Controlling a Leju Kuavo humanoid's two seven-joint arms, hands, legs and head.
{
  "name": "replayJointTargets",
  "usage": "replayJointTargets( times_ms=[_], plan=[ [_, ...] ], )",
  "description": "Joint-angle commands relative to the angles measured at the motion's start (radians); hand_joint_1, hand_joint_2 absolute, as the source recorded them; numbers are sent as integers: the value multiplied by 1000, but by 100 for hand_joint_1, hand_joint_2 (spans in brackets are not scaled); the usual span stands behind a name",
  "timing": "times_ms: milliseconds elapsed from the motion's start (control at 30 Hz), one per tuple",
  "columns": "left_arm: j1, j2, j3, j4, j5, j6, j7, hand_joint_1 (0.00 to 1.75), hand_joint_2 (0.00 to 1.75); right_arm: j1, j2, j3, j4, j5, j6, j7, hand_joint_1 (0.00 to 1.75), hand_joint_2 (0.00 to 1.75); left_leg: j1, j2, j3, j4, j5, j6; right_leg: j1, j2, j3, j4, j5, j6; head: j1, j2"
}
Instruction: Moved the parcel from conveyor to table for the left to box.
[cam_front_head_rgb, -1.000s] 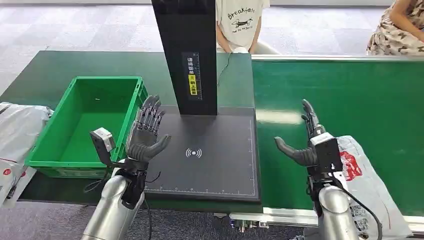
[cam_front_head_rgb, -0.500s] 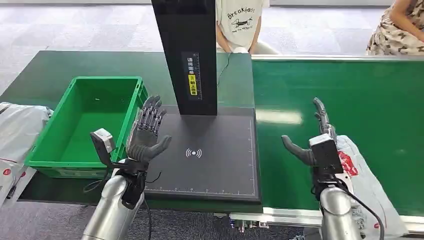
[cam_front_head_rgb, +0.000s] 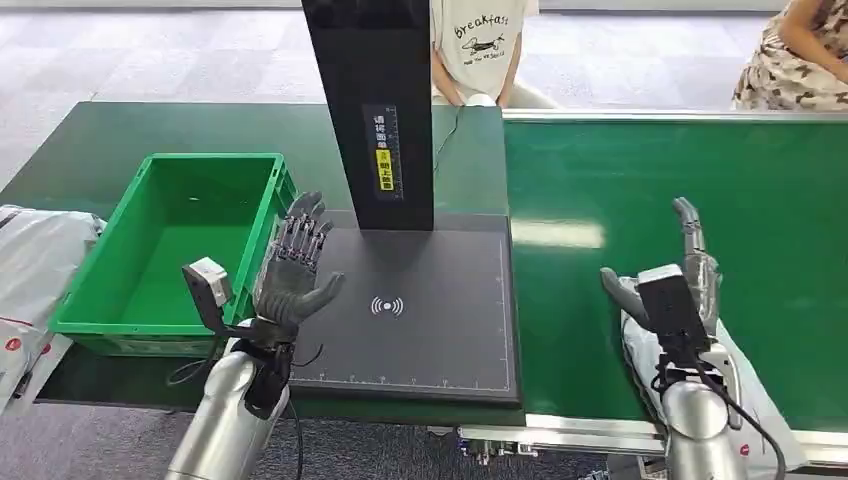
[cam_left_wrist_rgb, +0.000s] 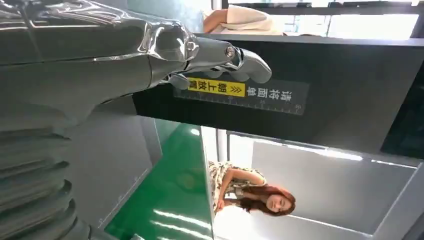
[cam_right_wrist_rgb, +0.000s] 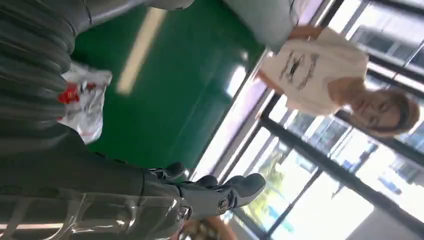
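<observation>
A grey plastic parcel with red print lies on the green conveyor near its front edge; a part of the parcel appears in the right wrist view. My right hand hovers over it, fingers spread and upright, holding nothing, and hides most of the bag. My left hand is raised with spread fingers over the left edge of the black table pad, beside the green box. The left hand's fingers point toward the black post.
A black scanner post stands at the back of the pad. Another grey bag lies left of the green box. Two people are behind the table and conveyor, one at the far right.
My right hand has moved rightward over the parcel, covering more of it. The left hand has stayed in place.
</observation>
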Motion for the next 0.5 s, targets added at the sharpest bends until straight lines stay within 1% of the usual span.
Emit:
replayJointTargets(
  times_ms=[33,67,100,133,167,200,233,300,333,367,433,467,500],
  plan=[
    [15,16,44,1,9,-12,0,0,175,-82,42,72,170,-78,56,-31,0,175,0,3,3,-1,-1,0,0,3,2,-2,0,0,0,0],
    [5,21,44,8,11,-10,0,0,175,-97,45,77,173,-73,36,-29,0,175,1,4,5,-2,-1,0,1,4,4,-3,1,0,0,0],
    [-18,31,38,27,20,0,-1,0,175,-128,42,84,173,-32,-18,-19,0,175,0,5,3,-2,-1,0,0,5,2,-1,1,0,0,0],
    [-33,35,33,39,27,7,1,0,175,-148,37,84,172,-3,-48,-3,0,175,0,5,2,-1,-1,0,0,5,0,0,1,0,0,0],
    [-41,38,25,44,34,17,2,0,175,-168,28,79,167,30,-71,14,0,175,0,5,3,-1,-1,0,0,5,2,-1,1,0,0,0],
    [-37,41,18,39,39,27,1,0,175,-178,22,74,162,64,-87,28,0,175,0,4,1,0,0,0,0,4,0,0,1,0,0,0],
    [-27,40,15,31,44,37,1,0,175,-186,9,73,157,119,-111,50,0,175,0,2,1,-1,0,0,0,2,0,0,1,0,0,0],
    [-4,38,10,12,50,46,0,0,175,-182,-10,61,142,180,-133,73,0,175,0,2,2,-1,0,1,0,2,2,-1,1,0,0,0],
    [9,36,8,6,51,47,0,0,175,-172,-20,56,134,202,-139,90,0,175,0,1,4,-2,0,1,0,1,5,-3,1,1,0,0],
    [31,30,7,-18,51,46,-1,0,175,-137,-38,44,106,246,-158,119,0,175,0,1,3,-2,0,0,0,1,3,-1,0,0,0,0],
    [54,20,7,-42,44,43,9,0,175,-71,-55,14,61,282,-176,153,0,175,0,-2,3,-2,0,0,0,-2,4,-2,-1,0,0,0],
    [59,15,10,-48,42,43,13,0,175,-44,-65,3,45,282,-181,152,0,175,0,-1,2,-1,0,0,0,-1,2,-1,0,0,0,0],
    [60,12,12,-52,37,40,18,0,175,-21,-73,-6,37,284,-179,163,0,175,1,-5,4,-2,0,0,1,-5,6,-3,-1,1,0,0]
  ],
)
